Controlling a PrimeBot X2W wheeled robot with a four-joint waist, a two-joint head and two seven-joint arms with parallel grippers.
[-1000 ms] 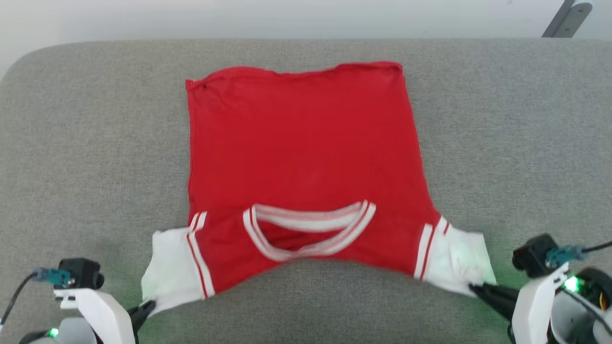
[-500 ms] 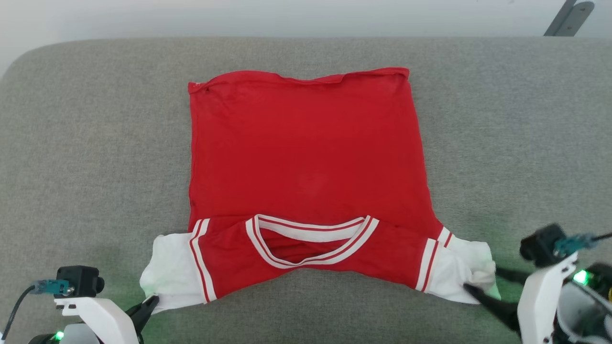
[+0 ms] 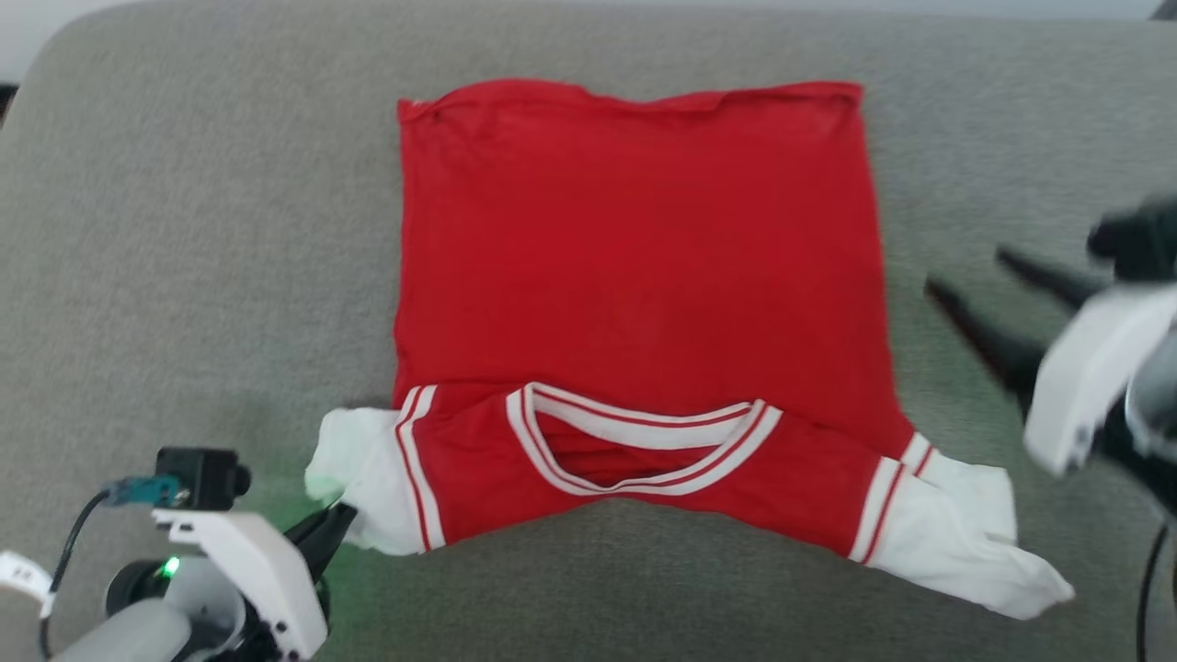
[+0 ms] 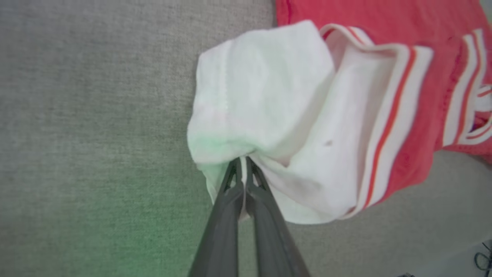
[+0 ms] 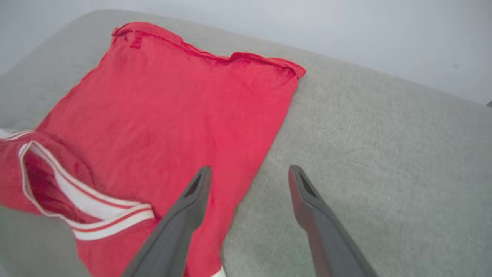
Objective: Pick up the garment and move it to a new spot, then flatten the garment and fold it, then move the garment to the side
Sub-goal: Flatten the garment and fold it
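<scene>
One garment [image 3: 634, 276], a red shirt with white short sleeves and red-and-white striped trim, lies spread near the middle of a grey padded surface [image 3: 184, 230]. Its hem is at the far side and its neckline [image 3: 644, 441] faces the robot, where the shoulder band is rumpled and folded over. The left sleeve [image 3: 354, 478] is bunched and pinched by the left gripper [image 3: 336, 529], whose dark fingers are pressed together on the white cloth, as the left wrist view [image 4: 242, 169] makes plain. The right sleeve [image 3: 965, 542] lies loose on the surface, trailing to a point at the near right. Beside the garment's right edge, apart from the cloth, the right gripper [image 3: 965, 269] shows blurred, its jaws spread wide and holding nothing. In the right wrist view [image 5: 250, 170], one finger appears over the red edge and the other over grey fabric.
</scene>
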